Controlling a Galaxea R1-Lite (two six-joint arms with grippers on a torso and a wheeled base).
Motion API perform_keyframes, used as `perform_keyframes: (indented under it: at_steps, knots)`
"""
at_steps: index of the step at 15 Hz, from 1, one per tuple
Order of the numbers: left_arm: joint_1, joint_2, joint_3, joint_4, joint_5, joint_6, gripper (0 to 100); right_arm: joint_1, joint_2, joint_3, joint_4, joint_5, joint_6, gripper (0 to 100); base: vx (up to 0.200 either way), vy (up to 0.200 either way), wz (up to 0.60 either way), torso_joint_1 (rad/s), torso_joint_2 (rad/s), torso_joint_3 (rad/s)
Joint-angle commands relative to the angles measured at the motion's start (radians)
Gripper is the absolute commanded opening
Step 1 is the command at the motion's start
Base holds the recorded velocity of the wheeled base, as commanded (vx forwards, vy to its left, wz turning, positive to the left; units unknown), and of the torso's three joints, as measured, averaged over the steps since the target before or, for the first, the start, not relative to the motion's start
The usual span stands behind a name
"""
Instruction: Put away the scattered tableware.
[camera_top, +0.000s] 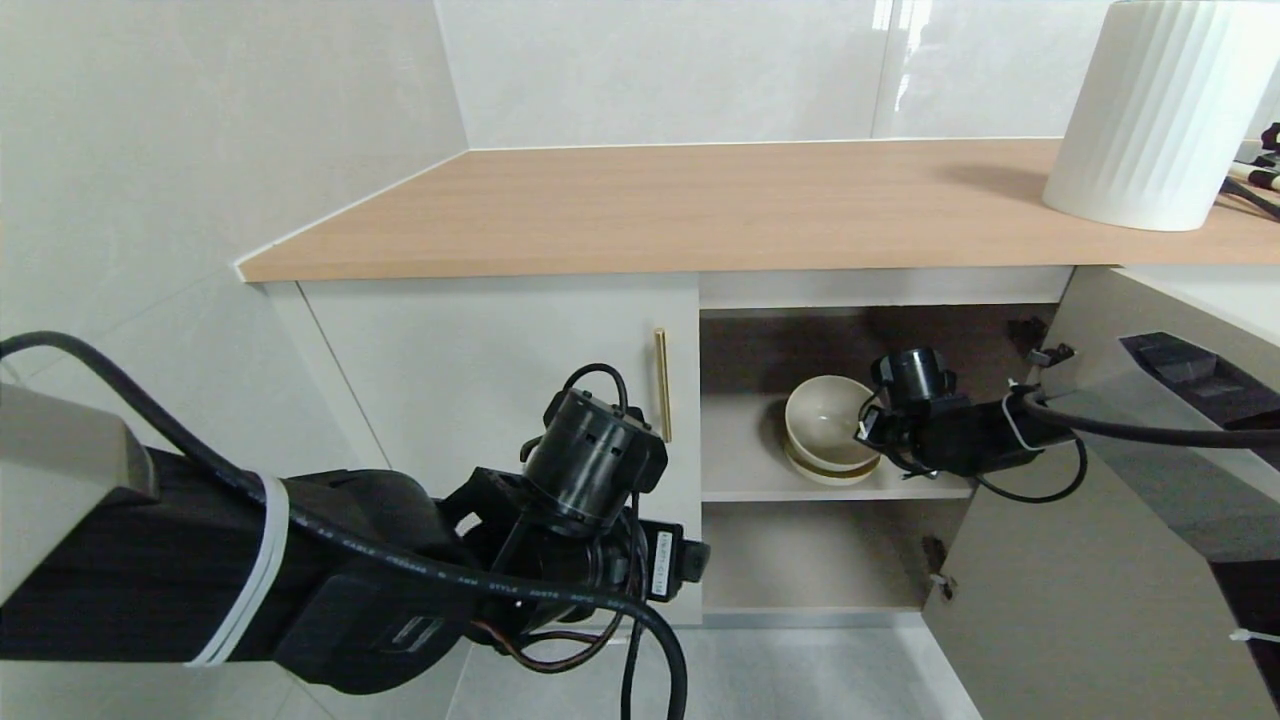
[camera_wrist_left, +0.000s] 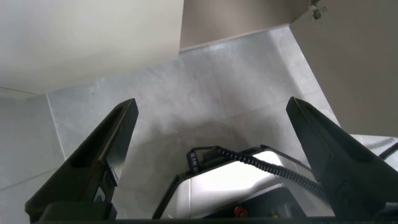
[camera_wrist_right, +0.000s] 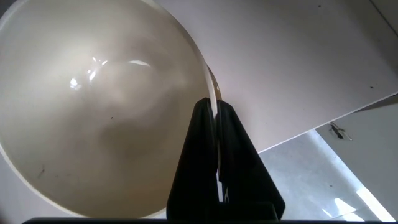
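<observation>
Head view: inside the open cabinet (camera_top: 1000, 600) under the table (camera_top: 650, 210), the right gripper (camera_top: 868, 425) pinches the rim of a bowl (camera_top: 825, 420), tilted over a lower bowl (camera_top: 830, 470) on the upper shelf (camera_top: 740, 450). A white ribbed jar (camera_top: 1150, 110) stands on the table.

Left wrist view: the left gripper (camera_wrist_left: 211, 104) hangs spread wide and unloaded above the floor (camera_wrist_left: 205, 74).

Right wrist view: the right gripper (camera_wrist_right: 214, 109) is clamped on the bowl (camera_wrist_right: 99, 106) at its rim.
</observation>
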Motion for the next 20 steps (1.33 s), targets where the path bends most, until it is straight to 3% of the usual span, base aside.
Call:
perform_keyframes:
  at_steps: [1, 3, 4, 10, 14, 15, 18, 20]
  knots:
    - [0.001, 0.000, 0.000, 0.001, 0.000, -0.001, 100, 0.001, 0.001, 0.001, 0.001, 0.000, 0.000, 0, 0.000, 0.000, 0.00, 0.000, 0.00, 0.000]
    - [0.002, 0.000, -0.001, 0.001, 0.000, -0.001, 100, 0.001, 0.000, 0.001, 0.001, 0.000, -0.002, 0, 0.000, 0.000, 0.00, 0.000, 0.00, 0.000]
    - [0.001, 0.000, -0.001, 0.001, 0.000, -0.001, 100, 0.001, 0.000, 0.001, 0.001, 0.000, -0.002, 100, 0.000, 0.000, 0.00, 0.000, 0.00, 0.000]
    - [0.004, -0.002, -0.001, 0.001, 0.000, -0.001, 100, 0.013, -0.026, 0.021, 0.001, 0.003, 0.001, 100, 0.000, 0.000, 0.00, 0.000, 0.00, 0.000]
    - [0.011, -0.060, 0.016, 0.001, 0.000, 0.006, 100, 0.047, -0.201, 0.177, 0.018, 0.082, -0.002, 100, 0.000, 0.000, 0.00, 0.000, 0.00, 0.000]
    - [0.011, -0.080, 0.019, 0.002, 0.000, 0.006, 100, 0.054, -0.236, 0.194, 0.053, 0.092, -0.002, 100, 0.000, 0.000, 0.00, 0.000, 0.00, 0.000]
    - [0.031, -0.227, 0.086, 0.014, 0.000, 0.006, 100, 0.109, -0.493, 0.274, 0.343, 0.132, 0.003, 100, 0.000, 0.000, 0.00, 0.000, 0.00, 0.000]
    - [0.059, -0.301, 0.144, 0.014, 0.005, 0.013, 100, 0.134, -0.664, 0.364, 0.422, 0.172, -0.026, 100, 0.000, 0.000, 0.00, 0.000, 0.00, 0.000]
